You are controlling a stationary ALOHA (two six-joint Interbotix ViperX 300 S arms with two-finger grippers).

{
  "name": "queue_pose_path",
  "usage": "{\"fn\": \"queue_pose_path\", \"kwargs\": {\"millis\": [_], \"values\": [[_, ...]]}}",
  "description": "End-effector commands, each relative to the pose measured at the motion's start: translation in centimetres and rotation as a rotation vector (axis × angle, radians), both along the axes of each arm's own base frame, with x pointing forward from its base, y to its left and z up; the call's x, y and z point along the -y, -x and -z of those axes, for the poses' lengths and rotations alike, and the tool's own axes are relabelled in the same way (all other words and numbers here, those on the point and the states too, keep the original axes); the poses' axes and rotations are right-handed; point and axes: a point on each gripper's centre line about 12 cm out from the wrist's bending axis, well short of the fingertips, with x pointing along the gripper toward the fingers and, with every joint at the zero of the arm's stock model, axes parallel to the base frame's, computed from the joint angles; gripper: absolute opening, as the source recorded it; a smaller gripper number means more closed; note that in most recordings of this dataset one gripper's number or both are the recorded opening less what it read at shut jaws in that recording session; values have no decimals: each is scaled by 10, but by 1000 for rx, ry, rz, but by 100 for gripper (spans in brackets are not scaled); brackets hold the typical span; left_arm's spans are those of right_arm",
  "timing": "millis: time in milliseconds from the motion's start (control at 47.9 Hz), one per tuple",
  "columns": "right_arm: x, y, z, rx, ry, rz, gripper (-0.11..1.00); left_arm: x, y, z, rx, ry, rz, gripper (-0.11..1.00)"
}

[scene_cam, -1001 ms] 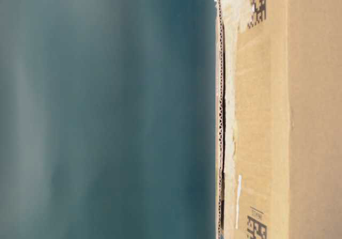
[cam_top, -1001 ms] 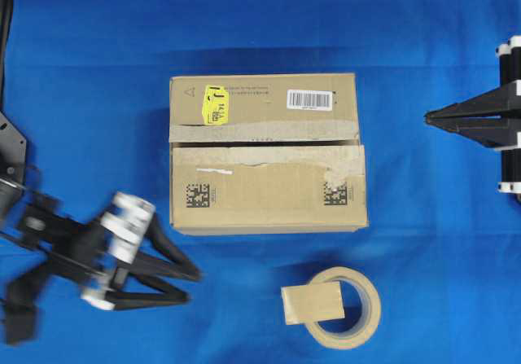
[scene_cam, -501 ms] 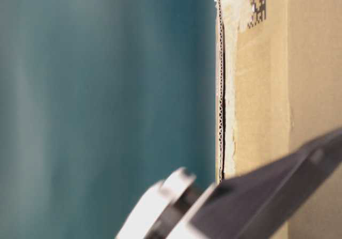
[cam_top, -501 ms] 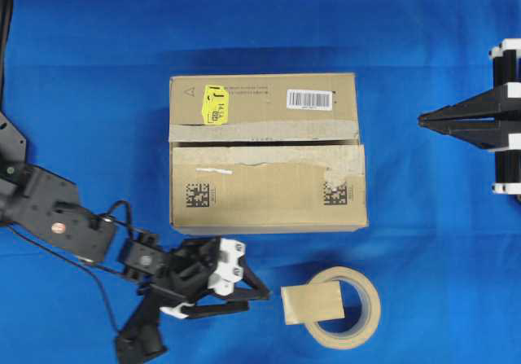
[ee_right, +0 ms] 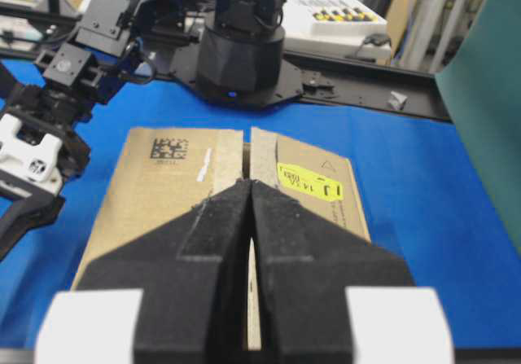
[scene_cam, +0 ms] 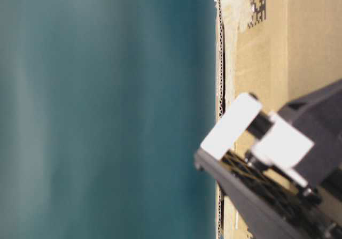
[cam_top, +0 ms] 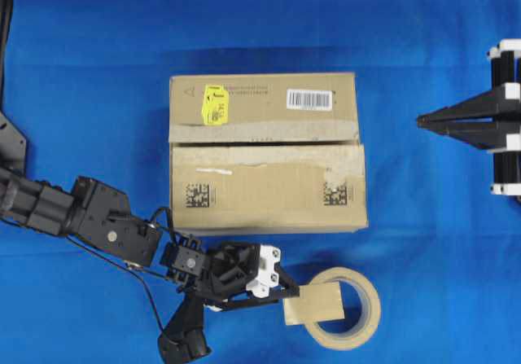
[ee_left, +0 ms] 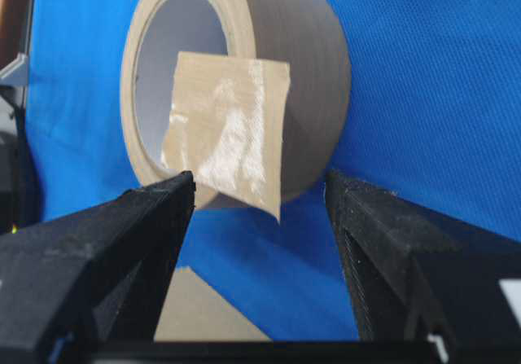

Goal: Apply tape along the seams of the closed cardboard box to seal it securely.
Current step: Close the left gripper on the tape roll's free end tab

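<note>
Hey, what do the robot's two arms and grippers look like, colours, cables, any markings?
Both are matte black. The left arm is built of boxy segments with a thin black cable looping beside it and a small red dot on one joint. The left gripper has long black fingers on a white block. The right gripper has black tapered fingers with white blocks behind them.

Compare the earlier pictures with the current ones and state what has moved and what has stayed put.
The left gripper has swung in from the left edge of the overhead view, rightward below the cardboard box, and now stands open beside the tape lying on the tape roll. It has not taken hold of anything. The right gripper stays shut at the right edge; box, roll and tape have not moved.
</note>
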Motion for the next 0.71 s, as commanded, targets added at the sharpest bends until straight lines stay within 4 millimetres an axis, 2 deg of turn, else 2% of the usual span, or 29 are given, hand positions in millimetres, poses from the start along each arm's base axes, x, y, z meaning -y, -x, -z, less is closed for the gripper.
{"fn": "queue_pose_path", "kwargs": {"millis": [0, 167, 250, 438, 501, 689], "values": [[0, -2, -4, 11, 3, -2, -2, 3, -7, -16, 43, 15, 1, 62], [0, -3, -4, 6, 3, -2, -2, 4, -6, -15, 41, 12, 4, 59], [0, -3, -3, 3, 3, -2, -2, 6, -5, -15, 37, 11, 9, 53], [0, -4, -2, -2, 3, -2, -2, 13, -3, -15, 32, 12, 24, 12], [0, -4, -2, -2, 1, -2, -2, 13, -2, -12, 16, 9, 23, 2], [0, -4, -2, -2, -2, -2, -2, 13, -2, -12, -5, 10, 21, 0]]}}
